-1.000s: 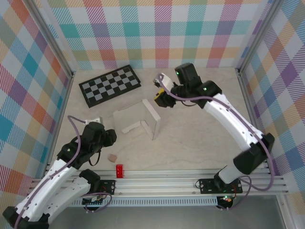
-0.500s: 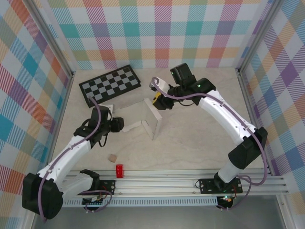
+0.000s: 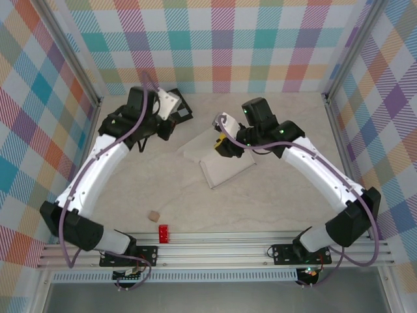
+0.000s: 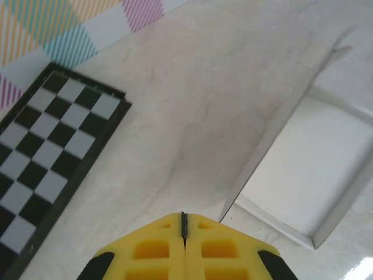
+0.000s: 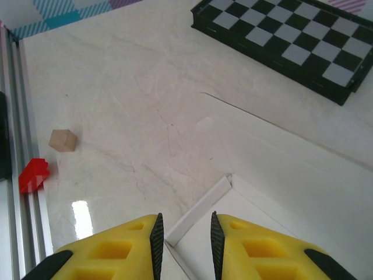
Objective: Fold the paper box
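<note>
The paper box (image 3: pixel 221 166) sits about mid-table, a bit toward the right arm's side. It's lying open and pretty flat: a shallow white tray with low rims, plus a big flap spread out toward the checkerboard (image 3: pixel 184 108). The right gripper (image 3: pixel 221 145) hangs over the tray's far edge with its jaws a little way apart and nothing between them. Can't tell if it's actually touching the cardboard. The left gripper (image 3: pixel 164 127) is up at the back left by the checkerboard, pinched fully closed on nothing and apart from the box. Compared with a second ago, one panel was standing upright and now it's down. The left arm has swung up from beside the box and closed its jaws. The little wooden cube (image 3: pixel 154 214) and red block (image 3: pixel 163 233) by the front rail haven't budged.
</note>
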